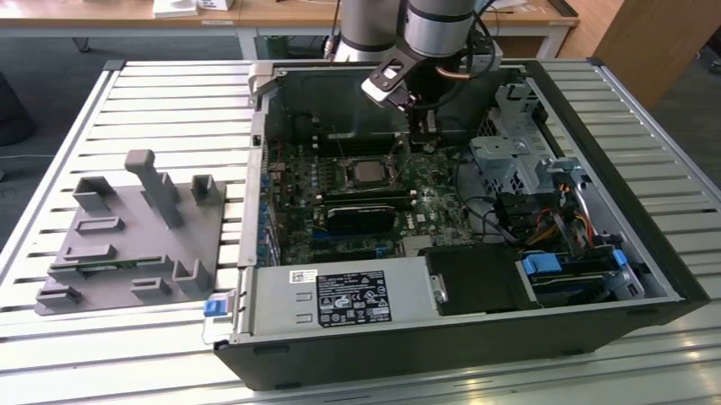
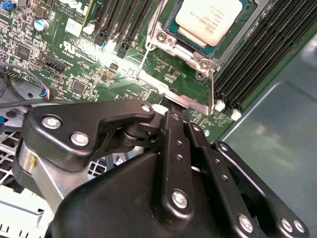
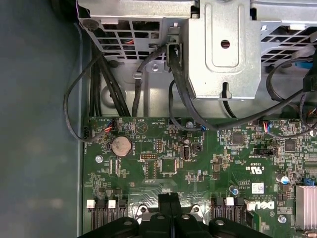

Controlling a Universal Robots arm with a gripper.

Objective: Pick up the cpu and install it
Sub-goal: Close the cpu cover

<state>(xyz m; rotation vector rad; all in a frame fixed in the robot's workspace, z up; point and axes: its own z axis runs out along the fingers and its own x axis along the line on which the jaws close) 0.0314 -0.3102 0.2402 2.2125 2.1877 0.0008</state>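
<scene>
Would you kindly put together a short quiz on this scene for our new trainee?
1. True or false: the gripper holds the cpu.
2. In the exterior view, the grey tray lies: A) to the left of the computer case; B) to its right; C) inside it.
3. Fill in: the cpu rests in the ____ on the motherboard.
Key: 1 false; 2 A; 3 socket.

Silvery cpu [image 2: 208, 20], perhaps teal-rimmed; green motherboard [image 2: 29, 29].
</scene>
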